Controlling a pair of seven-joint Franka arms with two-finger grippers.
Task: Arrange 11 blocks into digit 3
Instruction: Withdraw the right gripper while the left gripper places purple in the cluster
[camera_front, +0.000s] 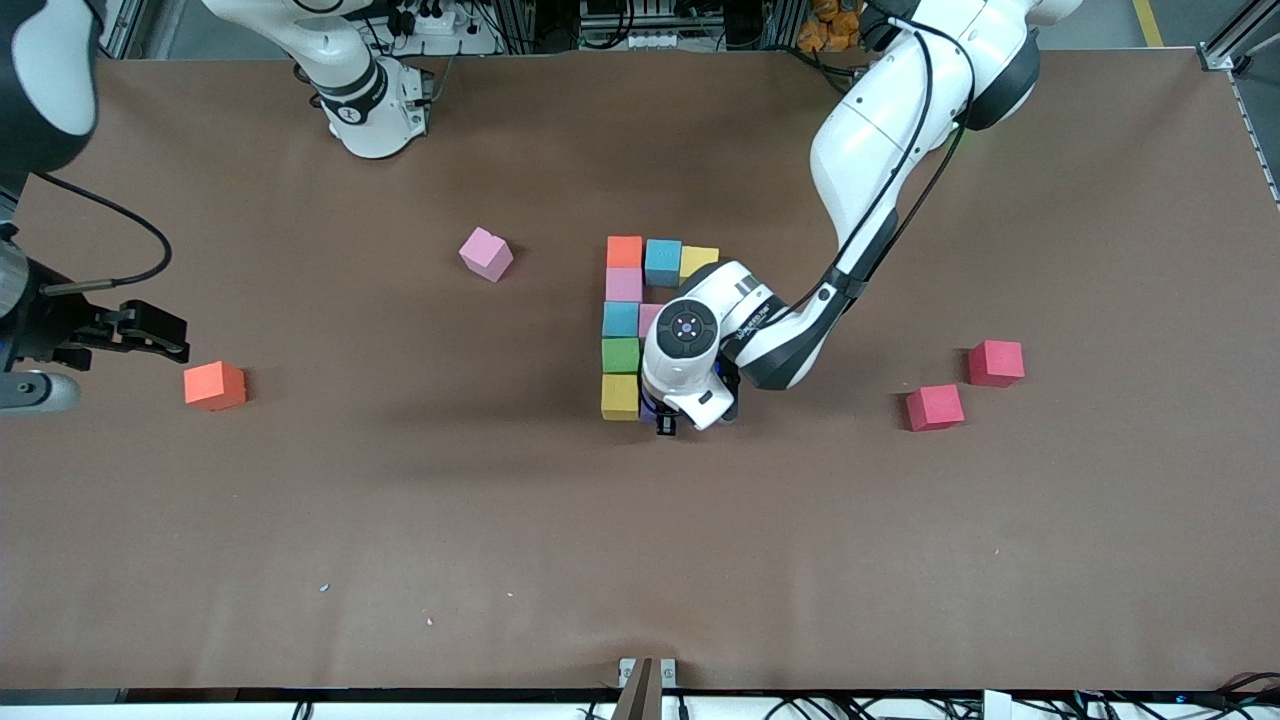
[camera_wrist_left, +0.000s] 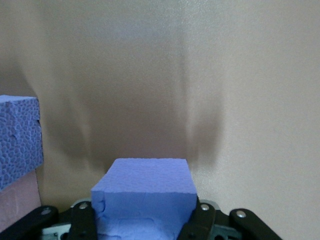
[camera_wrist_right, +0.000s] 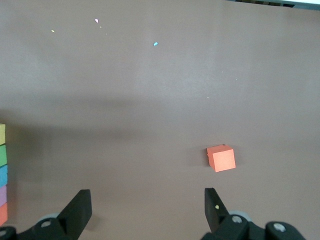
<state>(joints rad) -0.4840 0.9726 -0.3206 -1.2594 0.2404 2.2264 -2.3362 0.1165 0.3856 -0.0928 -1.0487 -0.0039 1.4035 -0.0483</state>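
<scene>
Counter (camera_front: 640, 560) surface: plain brown matte sheet, edge to edge, a few pale specks lower centre of the front view. Upper edge of frame shows cables, power strips and aluminium framing past the counter's rim.

Digit 3 (camera_front: 622, 330) partly built at frame centre: column of orange, pink, blue, green, yellow cubes, top bar of blue and yellow, one pink cube starting the middle bar.

Left pincer (camera_front: 668, 422) sits low just beside the yellow cube at the column's lower end, clamped on a purple block (camera_wrist_left: 145, 192); wrist view shows both fingers (camera_wrist_left: 82, 220) pressed to its sides.

Right pincer (camera_wrist_right: 147, 205) waits at mid-left frame edge, jaws wide apart, holding nothing, near a loose orange block (camera_front: 215, 385).

Loose pink block (camera_front: 486, 253) upper centre-left, tilted. Two red blocks (camera_front: 964, 385) mid-right, near each other, apart.
</scene>
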